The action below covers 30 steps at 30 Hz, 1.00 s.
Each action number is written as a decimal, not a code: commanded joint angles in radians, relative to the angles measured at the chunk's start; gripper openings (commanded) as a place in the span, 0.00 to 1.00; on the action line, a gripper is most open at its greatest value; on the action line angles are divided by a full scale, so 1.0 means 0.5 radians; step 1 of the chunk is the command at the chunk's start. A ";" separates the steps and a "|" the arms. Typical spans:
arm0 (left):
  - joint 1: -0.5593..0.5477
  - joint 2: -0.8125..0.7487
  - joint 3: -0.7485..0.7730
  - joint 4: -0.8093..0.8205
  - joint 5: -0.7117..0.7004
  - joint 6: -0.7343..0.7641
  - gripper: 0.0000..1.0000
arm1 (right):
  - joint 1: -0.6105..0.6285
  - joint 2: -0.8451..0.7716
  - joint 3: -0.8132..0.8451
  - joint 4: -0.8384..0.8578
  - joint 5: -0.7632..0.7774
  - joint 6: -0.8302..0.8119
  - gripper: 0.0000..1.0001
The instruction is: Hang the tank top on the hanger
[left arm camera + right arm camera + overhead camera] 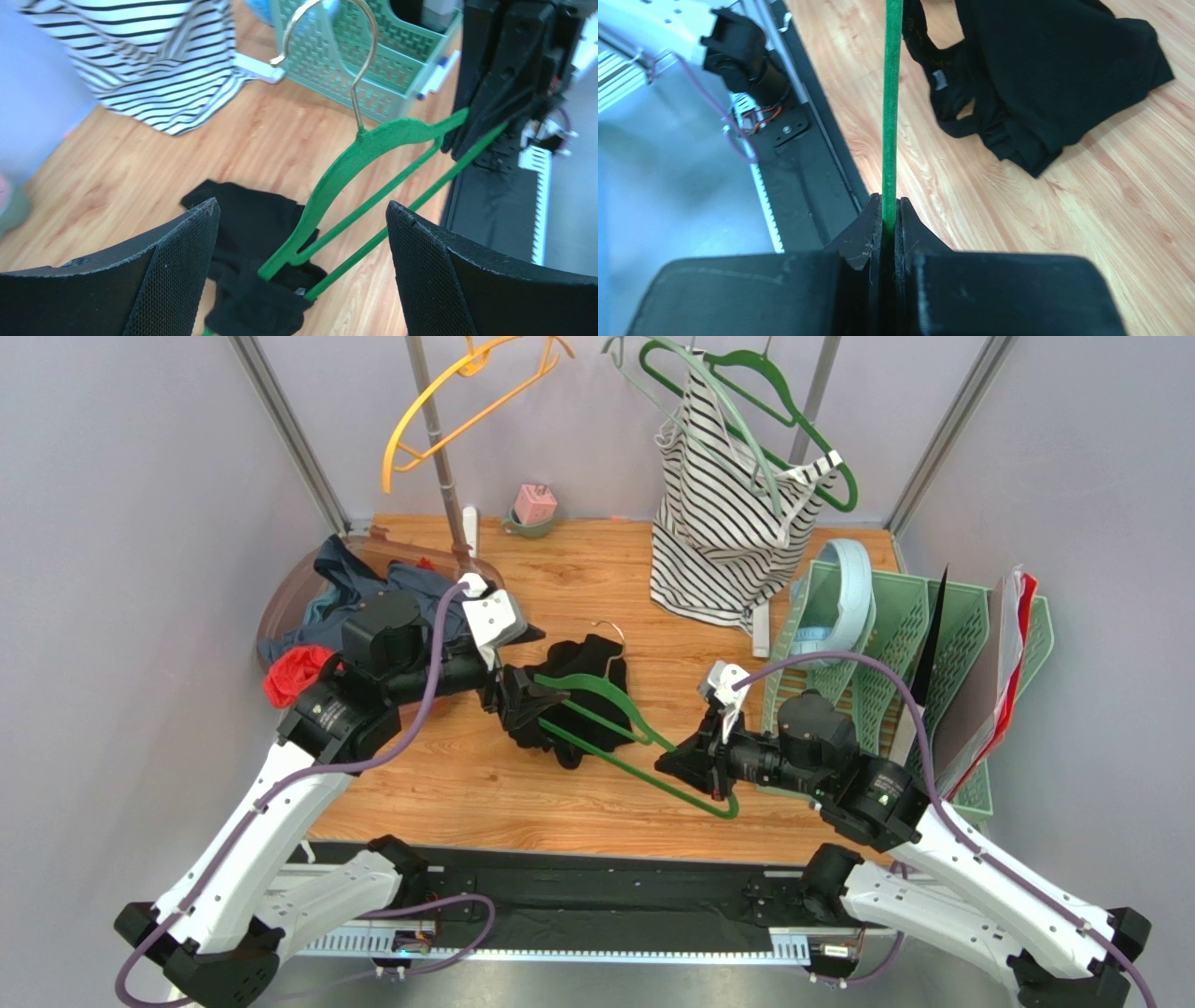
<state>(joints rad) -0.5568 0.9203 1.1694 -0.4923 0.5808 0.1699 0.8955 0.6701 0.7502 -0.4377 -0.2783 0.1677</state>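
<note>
The dark green hanger (627, 732) is held slanted over the wooden table, its metal hook toward the back. Its left end is tucked into the black tank top (586, 672), which hangs from it above the table. My right gripper (697, 760) is shut on the hanger's right end; in the right wrist view the jaws (889, 206) pinch the green bar (891, 105), with the tank top (1046, 63) beyond. My left gripper (523, 703) is open and empty just left of the tank top. In the left wrist view the hanger (379, 143) and tank top (242, 217) show between its wide-apart fingers (175, 259).
A striped top (723, 511) hangs at the back on green hangers. A yellow-orange hanger (449, 406) hangs at back left. Mint-green baskets (898, 644) stand at the right. A pile of blue-grey and red clothes (344, 609) lies at the left, and a small pink cup (533, 507) at the back.
</note>
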 commanded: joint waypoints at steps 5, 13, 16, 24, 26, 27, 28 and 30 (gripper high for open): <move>0.000 0.156 0.039 -0.107 0.504 0.123 0.92 | 0.010 -0.021 0.196 0.062 -0.293 -0.062 0.00; -0.043 0.230 0.030 -0.095 0.492 0.093 0.78 | 0.007 -0.027 0.196 0.081 -0.299 -0.044 0.00; -0.068 0.258 0.033 -0.092 0.544 0.084 0.65 | 0.010 -0.027 0.193 0.075 -0.281 -0.081 0.00; -0.092 0.276 0.030 -0.101 0.728 0.056 0.26 | 0.004 -0.012 0.190 0.096 -0.119 -0.246 0.00; -0.095 0.273 0.030 -0.108 0.793 0.044 0.11 | 0.001 0.004 0.190 0.108 -0.042 -0.289 0.00; -0.095 0.270 0.036 -0.108 0.814 0.044 0.07 | -0.002 0.010 0.190 0.108 -0.005 -0.317 0.00; -0.095 0.267 0.033 -0.120 0.823 0.047 0.02 | -0.005 0.016 0.184 0.115 0.038 -0.384 0.00; -0.095 0.249 0.017 -0.123 0.829 0.047 0.00 | -0.036 0.010 0.153 0.191 0.130 -0.430 0.00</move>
<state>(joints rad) -0.5980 1.0557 1.1698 -0.5957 0.9554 0.1921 0.8879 0.6735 0.7994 -0.4816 -0.3122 0.0349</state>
